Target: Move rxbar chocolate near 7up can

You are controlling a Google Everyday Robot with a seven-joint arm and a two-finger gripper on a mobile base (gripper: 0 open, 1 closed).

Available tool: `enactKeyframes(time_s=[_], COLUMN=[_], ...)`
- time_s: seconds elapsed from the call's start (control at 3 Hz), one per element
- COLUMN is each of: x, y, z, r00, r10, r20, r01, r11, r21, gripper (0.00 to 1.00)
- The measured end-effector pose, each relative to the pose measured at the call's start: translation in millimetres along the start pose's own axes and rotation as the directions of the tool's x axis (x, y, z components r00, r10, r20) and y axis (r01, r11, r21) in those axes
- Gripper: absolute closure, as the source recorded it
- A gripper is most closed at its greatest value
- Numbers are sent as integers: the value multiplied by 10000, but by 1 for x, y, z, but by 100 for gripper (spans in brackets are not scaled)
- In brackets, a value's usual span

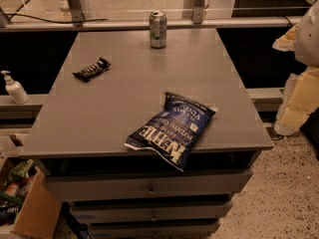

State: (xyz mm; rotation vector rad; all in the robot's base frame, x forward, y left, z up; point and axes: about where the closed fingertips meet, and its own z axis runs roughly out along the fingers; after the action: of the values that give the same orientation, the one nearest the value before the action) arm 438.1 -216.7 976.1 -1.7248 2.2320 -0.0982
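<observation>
1. Rxbar chocolate lies flat on the grey table, toward the left side of the top and set at a slant. Its pale lettering is too small to read from the one camera view.
2. At the far edge, about the middle, the 7up can stands upright. It is well apart from the bar, with bare tabletop between them.
3. Along the near edge lies a blue chip bag. Its lower corner hangs over the front and hides part of the drawers below. The lowest drawer is cut off at the bottom.
4. Off to the right, clear of the table, the gripper shows only as a pale, blurred shape, partly cut off by the frame's edge. It is wide open. It is well apart from both the bar and the can.
5. A white pump bottle stands on a ledge left of the table.
6. Down in the left corner sits a cardboard box, cropped, with packets inside that I cannot make out.
</observation>
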Motion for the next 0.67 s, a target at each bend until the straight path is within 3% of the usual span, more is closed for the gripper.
enactKeyframes(time_s=[0.33, 0.67], x=[-1, -16], y=[0, -5], z=[-1, 7], r00=[10000, 9962], r10=[2, 66], r20=[24, 874], r01=[-2, -44], r11=[10000, 9997], r21=[27, -256], gripper=[0, 0])
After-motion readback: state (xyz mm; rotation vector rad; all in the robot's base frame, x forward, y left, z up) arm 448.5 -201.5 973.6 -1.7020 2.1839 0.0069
